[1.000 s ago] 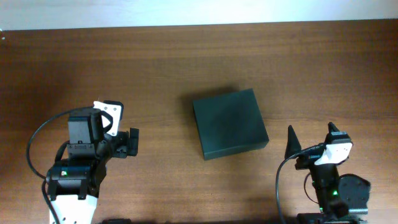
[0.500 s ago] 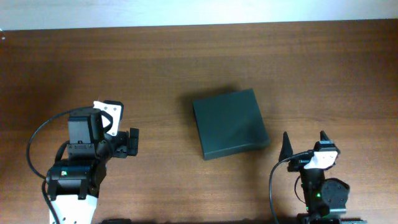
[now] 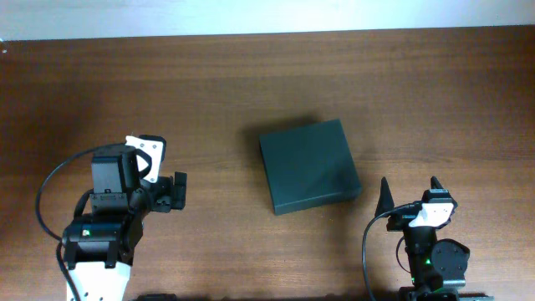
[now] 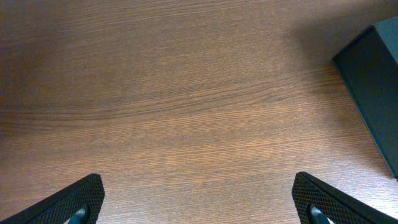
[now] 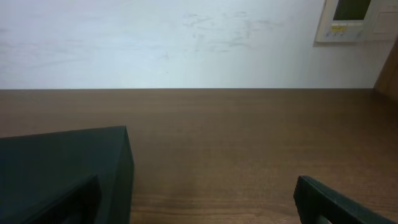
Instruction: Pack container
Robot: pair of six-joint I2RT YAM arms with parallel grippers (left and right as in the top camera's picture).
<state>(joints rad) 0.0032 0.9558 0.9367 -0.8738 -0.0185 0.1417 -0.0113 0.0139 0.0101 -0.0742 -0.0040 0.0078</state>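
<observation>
Container [image 3: 309, 165], a matte dark green-black box, lies near the middle of the brown wooden table [image 3: 251, 84], turned slightly askew, its top flat and shut as far as the overhead view shows. On the left, the left gripper [image 3: 177, 191] points right toward it from well apart. The left wrist view shows its jaws spread wide over bare wood with nothing between them, and the box's corner at the right edge. On the right, the right gripper [image 3: 410, 194] sits near the box's front right corner without touching it, jaws apart and empty. Its wrist view has the box at lower left and a white wall [image 5: 186, 43] beyond the table.
</observation>
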